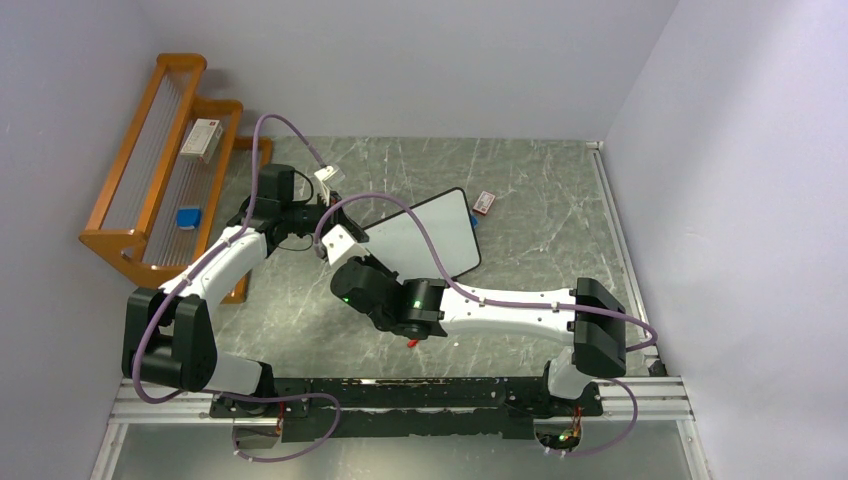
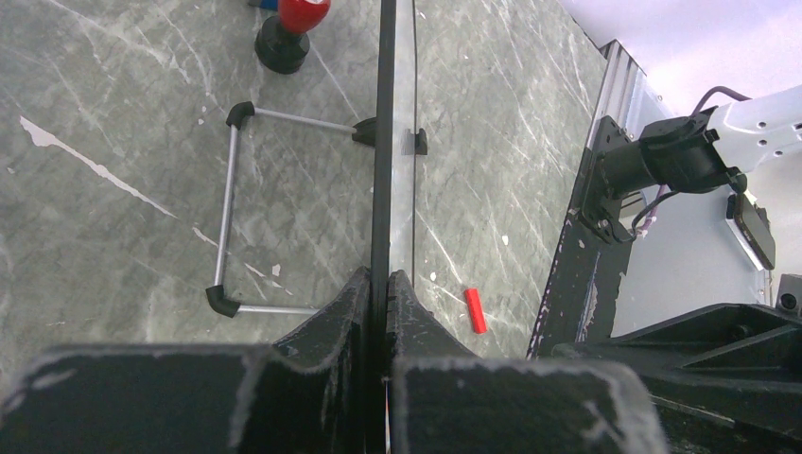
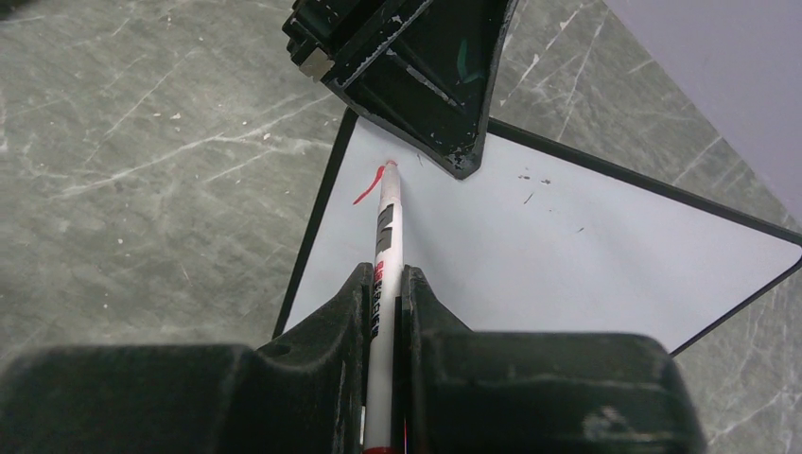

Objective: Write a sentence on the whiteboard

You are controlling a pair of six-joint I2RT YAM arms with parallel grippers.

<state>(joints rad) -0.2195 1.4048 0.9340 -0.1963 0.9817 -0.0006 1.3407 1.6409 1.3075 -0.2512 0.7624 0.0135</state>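
- The whiteboard [image 1: 425,240] sits around the middle of the tabletop, a bit toward the far edge. It's propped at a tilt with its wire stand [image 2: 227,218] folded out behind.
- The left hand [image 2: 378,279] is clamped shut on the board's left edge, with the frame pinched right between its fingers.
- The right hand [image 3: 383,274] is closed tight on a white marker [image 3: 386,236]. The tip is on the board near its corner, next to a short red stroke [image 3: 367,189], so I'd say the writing has barely started.
- Biggest worry: the board is held by one edge only. If the marker presses hard, I'd expect the board to pivot or slide back, and the letters to smear.
- The tip is really close to the left hand's fingers. A stroke going that way could knock the two hands together.
- The writing starts right by the frame, so a sloppy line could run off the board.
- The marker is long and gripped low down. Sideways drag might twist it in the fingers and change the tip angle.
- A loose red cap [image 2: 475,310] lies on the tabletop toward the near edge, under the right arm. A low sweep could flick it away.
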